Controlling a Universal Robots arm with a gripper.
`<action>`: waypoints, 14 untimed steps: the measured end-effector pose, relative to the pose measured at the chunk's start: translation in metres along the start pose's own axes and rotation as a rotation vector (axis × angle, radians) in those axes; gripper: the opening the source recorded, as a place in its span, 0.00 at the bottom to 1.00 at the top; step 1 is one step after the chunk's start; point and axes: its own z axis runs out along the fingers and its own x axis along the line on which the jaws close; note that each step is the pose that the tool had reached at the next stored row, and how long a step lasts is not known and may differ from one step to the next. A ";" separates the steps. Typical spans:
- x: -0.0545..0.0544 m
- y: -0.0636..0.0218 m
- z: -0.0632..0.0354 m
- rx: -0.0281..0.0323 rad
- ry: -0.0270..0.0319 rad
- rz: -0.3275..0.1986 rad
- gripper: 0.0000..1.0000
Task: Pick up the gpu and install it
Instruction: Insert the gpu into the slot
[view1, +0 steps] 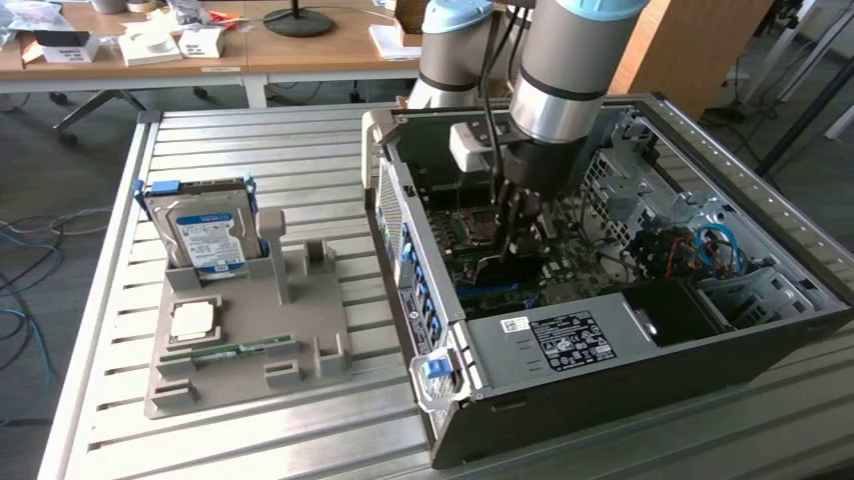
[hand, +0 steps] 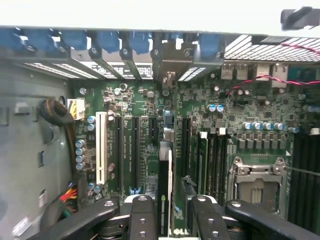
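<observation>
The gpu appears edge-on in the wrist view as a thin dark card with a green board edge. It stands between my black fingers, and my gripper is part open around it. It sits on the green motherboard, in line with the long black expansion slots and the rear bracket openings. In the exterior view my gripper reaches down into the open computer case, with the dark gpu below the fingers. Whether the card's edge is fully in a slot is hidden.
A white slot, memory sticks and the CPU socket flank the card. Cables lie at the case wall. Outside on the slatted table, a grey holder carries a hard drive, a square chip and a memory stick.
</observation>
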 end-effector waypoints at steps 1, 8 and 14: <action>0.000 -0.0001 -0.0028 -0.0001 0.0001 0.000 0.34; 0.000 -0.0007 -0.0263 -0.0001 0.0001 0.000 0.34; -0.001 -0.0012 -0.0450 0.0000 0.0001 0.000 0.34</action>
